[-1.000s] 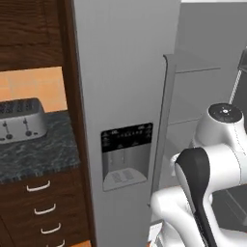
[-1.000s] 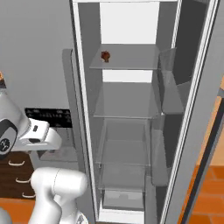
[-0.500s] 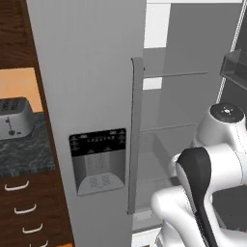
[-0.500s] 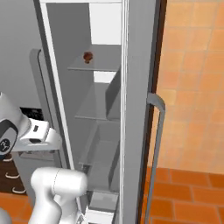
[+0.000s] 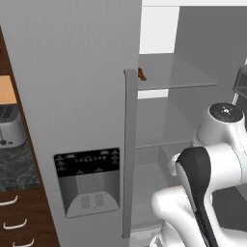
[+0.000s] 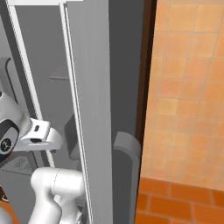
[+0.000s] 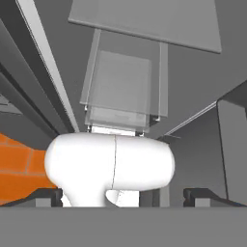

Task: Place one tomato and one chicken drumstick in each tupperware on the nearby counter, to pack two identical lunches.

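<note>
- Left base view looks at a tall grey fridge [image 5: 72, 72] whose right-hand compartment stands open; the closed door carries a dark dispenser panel [image 5: 88, 166] and a long vertical handle [image 5: 129, 144].
- On the upper glass shelf [image 5: 178, 79], at its front left corner just behind the handle, lies a small brownish item [image 5: 142, 74]. I judge it to be a chicken drumstick, though it is too small to be sure.
- No tomato can be made out on the shelves from here, so its place is unknown; the lower shelves look bare as far as I can tell.
- The counter [image 5: 17, 166] shows at the left edge of the same view, with a toaster [image 5: 10, 126] on it and drawers below. I cannot make out a tupperware on the strip of counter that shows.
- The gripper [image 7: 123, 193] is seen in the hand view as two dark fingertips [image 7: 205, 195] at the bottom corners, set wide apart with nothing between them. They point into the fridge's lower part, towards stacked clear shelves.
- The step in hand, as I judge it, is bringing the base up to the open fridge to fetch food.
- To do it well, the base should stop square to the open compartment, with the open door [image 6: 94, 109] clear of the elbow.
- The arm then needs to rise to the upper shelf and reach in from the front, keeping off the door handle beside the brown item.
- The fingers should stay spread until they straddle the item.
</note>
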Tool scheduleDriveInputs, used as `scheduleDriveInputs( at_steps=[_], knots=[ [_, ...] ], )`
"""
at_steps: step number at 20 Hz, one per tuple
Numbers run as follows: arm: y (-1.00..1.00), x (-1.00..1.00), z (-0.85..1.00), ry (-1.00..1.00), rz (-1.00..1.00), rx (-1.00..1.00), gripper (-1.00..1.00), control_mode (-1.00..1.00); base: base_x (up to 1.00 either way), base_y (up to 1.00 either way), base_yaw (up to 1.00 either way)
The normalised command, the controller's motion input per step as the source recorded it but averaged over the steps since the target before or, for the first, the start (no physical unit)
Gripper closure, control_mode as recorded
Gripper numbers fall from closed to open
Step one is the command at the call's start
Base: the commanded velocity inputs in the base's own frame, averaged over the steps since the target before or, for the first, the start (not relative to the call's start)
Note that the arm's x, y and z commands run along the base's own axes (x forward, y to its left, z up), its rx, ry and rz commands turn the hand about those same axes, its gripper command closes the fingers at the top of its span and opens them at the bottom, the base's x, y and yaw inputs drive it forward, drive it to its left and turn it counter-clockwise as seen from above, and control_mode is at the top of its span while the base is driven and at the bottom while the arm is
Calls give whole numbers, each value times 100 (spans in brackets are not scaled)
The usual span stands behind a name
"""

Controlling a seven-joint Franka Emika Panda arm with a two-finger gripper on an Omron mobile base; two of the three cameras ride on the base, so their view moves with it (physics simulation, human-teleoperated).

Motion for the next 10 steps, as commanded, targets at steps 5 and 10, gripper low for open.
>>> scheduleDriveInputs(
  at_steps=[5,10],
  knots=[
    [-2,32,2,-8,9,6,-100,-100,0,0,0],
    [0,43,40,-26,6,7,-100,-100,0,0,0]
  ],
)
